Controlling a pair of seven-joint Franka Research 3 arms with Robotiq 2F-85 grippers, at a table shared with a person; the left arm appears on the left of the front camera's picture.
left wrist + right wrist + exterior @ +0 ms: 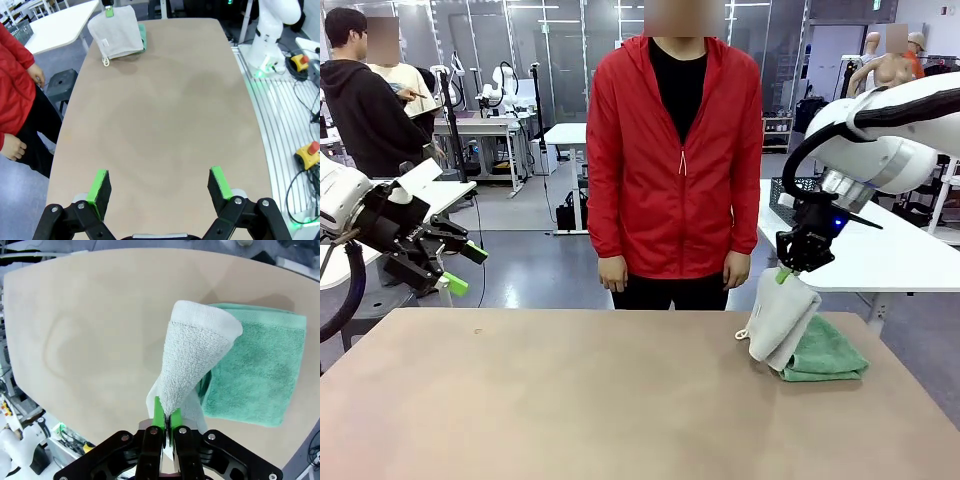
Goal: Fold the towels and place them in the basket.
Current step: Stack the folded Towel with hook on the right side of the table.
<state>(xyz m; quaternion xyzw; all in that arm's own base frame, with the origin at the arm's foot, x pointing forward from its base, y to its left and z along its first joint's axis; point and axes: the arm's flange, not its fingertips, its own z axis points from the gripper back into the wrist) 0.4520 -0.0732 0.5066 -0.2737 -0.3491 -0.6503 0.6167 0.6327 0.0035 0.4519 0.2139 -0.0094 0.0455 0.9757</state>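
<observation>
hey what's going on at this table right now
The robot's right gripper is shut on the off-white towel, holding it up by its top edge so it hangs down onto the folded mint green towel lying on the table. The left gripper is off to the side above the table with its jaws open and holding nothing. A person in a red jacket stands at the far side, hands down, just watching.

The off-white towel point(782, 318) covers part of the mint green towel point(828, 358).
</observation>
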